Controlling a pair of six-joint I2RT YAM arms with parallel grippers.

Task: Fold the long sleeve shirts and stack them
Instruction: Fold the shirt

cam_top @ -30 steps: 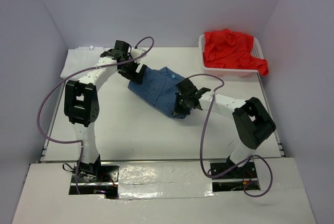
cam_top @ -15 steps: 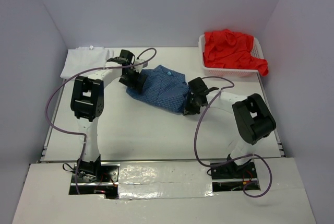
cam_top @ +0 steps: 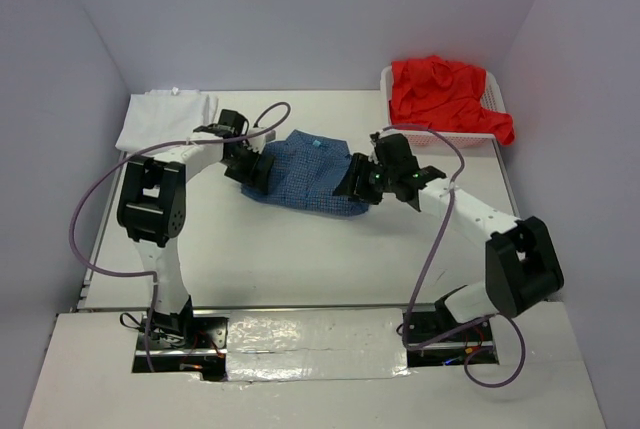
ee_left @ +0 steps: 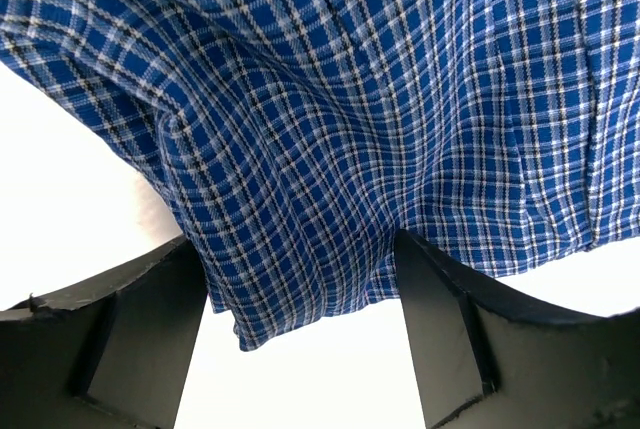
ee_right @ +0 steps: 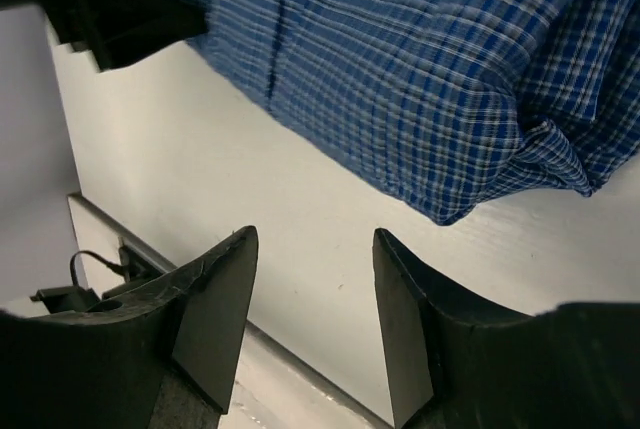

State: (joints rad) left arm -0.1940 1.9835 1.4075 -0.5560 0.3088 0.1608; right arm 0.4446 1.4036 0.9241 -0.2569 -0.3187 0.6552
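Well, the blue shirt [cam_top: 305, 169] sits as a loose, folded bundle on the table [cam_top: 300, 249], a little beyond the middle, with one arm at each end of it. A small turquoise label [cam_top: 313, 142] shows at its far edge.

The left gripper [cam_top: 258, 167] is down at the shirt's left end. From its own camera the two dark fingers [ee_left: 150, 329] stand wide apart, and a fold of the checked cloth hangs between them, reaching across from one inner face to the other. It looks loose rather than pinched, and bare white table shows under the hem, between the lower parts of the fingers.

The right gripper [cam_top: 356, 183] is at the shirt's right end. Its fingers [ee_right: 215, 319] are parted about halfway and hold nothing. Only white tabletop lies between them, and the shirt's bunched corner rests on the table just past the fingertips, not touching them. Across the cloth, at the top left of that view, part of the left gripper shows as a dark shape.

The white shirt [cam_top: 165, 119] lies flat at the far left corner of the table, well apart from the blue one. The red shirt [cam_top: 445, 94] is heaped in the basket [cam_top: 440, 136] at the far right corner, and a fold of it spills over the basket's right rim. The basket stands near the right gripper but clear of it.
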